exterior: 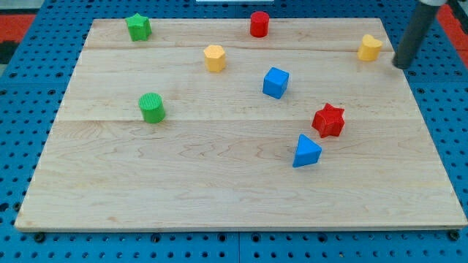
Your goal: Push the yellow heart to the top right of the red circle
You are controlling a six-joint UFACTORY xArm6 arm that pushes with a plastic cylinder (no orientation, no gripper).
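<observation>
The yellow heart (370, 47) lies near the board's right edge, toward the view's top. The red circle (259, 24), a short cylinder, stands at the board's top edge, well to the left of the heart. My tip (401, 66) is the lower end of the dark rod coming down from the view's top right. It rests just right of and slightly below the yellow heart, with a small gap between them.
On the wooden board (219, 183) are a yellow hexagon (214, 58), a blue cube (276, 82), a red star (328, 120), a blue triangle (306, 151), a green cylinder (152, 107) and a green star (138, 27). A blue pegboard surrounds the board.
</observation>
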